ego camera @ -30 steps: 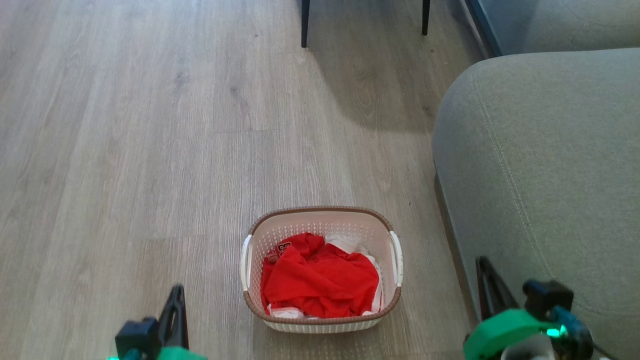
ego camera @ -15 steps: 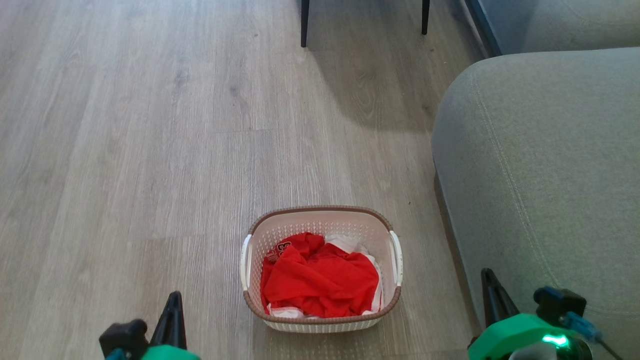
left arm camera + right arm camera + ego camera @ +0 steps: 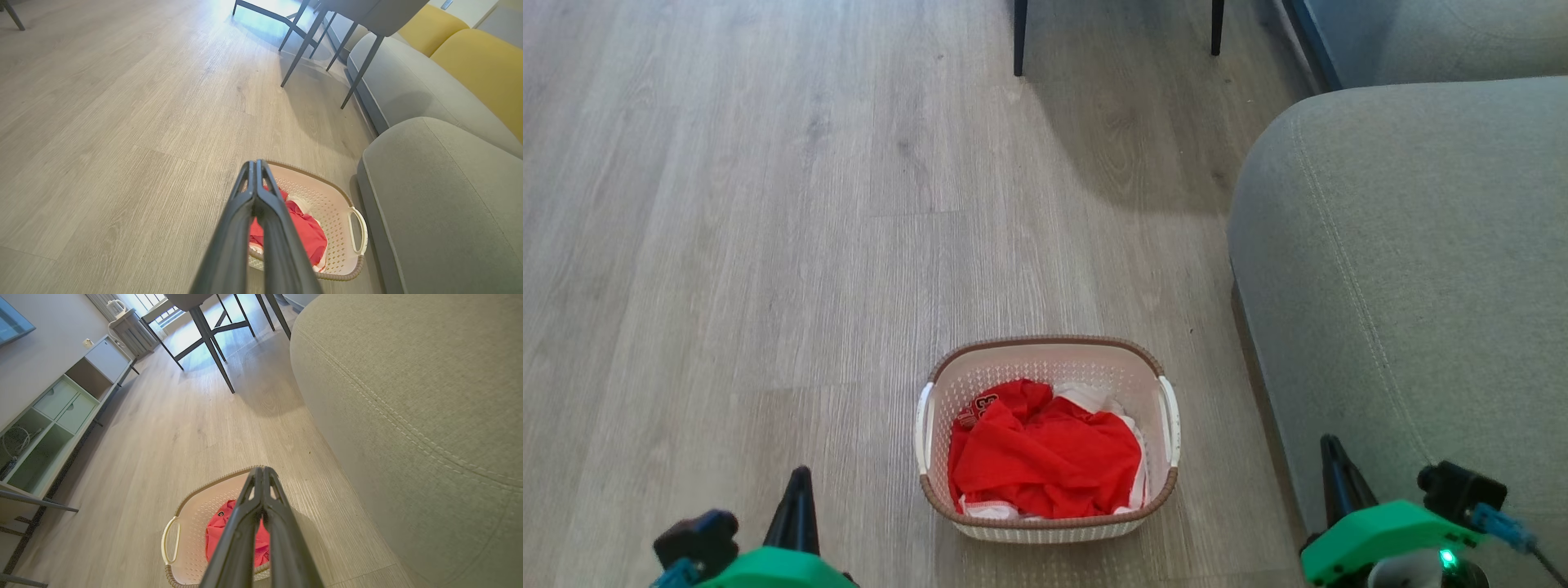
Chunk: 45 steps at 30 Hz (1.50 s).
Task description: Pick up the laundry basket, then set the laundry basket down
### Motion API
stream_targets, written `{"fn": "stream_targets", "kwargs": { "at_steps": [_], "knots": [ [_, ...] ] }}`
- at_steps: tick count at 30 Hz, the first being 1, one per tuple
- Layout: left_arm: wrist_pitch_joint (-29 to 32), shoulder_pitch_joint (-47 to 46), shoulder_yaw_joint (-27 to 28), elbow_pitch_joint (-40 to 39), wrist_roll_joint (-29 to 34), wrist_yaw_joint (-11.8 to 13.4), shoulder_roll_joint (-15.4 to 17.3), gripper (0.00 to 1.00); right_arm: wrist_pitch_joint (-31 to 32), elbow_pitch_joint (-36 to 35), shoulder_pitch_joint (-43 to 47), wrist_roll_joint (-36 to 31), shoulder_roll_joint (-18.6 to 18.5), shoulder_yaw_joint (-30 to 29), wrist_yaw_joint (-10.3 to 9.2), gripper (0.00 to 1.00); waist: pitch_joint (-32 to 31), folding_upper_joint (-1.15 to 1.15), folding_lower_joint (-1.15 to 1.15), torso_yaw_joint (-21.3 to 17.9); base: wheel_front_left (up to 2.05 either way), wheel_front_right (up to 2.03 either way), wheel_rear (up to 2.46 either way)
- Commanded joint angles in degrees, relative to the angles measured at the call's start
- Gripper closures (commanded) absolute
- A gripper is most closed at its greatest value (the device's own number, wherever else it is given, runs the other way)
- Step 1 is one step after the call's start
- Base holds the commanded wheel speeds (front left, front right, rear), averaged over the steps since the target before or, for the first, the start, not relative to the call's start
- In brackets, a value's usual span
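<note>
Right gripper's (image 3: pixel 1333 457) fingers are now pinching shut like left gripper's (image 3: pixel 799 483), both empty and easing back either side of the laundry basket (image 3: pixel 1045 366), which is sitting on the floor (image 3: pixel 768 245) with the sofa (image 3: pixel 1405 269) just right of it, so I'm reading no lift as started.

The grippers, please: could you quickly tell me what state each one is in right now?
Left gripper: closed, holding nothing.
Right gripper: closed, holding nothing.
</note>
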Motion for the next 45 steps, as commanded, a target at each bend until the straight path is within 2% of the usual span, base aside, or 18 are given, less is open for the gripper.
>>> {"fn": "stream_targets", "kwargs": {
  "at_steps": [1, 45],
  "knots": [
    [0.3, -2.6, 1.3, -1.6, -1.4, -0.4, 0.5, 1.00, 0.3, -2.2, -2.9, 1.3, -1.0, -0.2, -0.02, 1.00, 0.0, 0.00, 0.00, 0.0, 0.00, 0.00, 0.00],
    [7.2, -8.1, 5.4, -0.8, -30.6, -3.8, 0.8, 1.00, 7.0, -2.8, -5.7, 27.7, -1.6, -4.3, -0.06, 1.00, 0.3, 0.00, 0.00, -0.1, 0.00, 0.00, 0.00]
  ]
}}
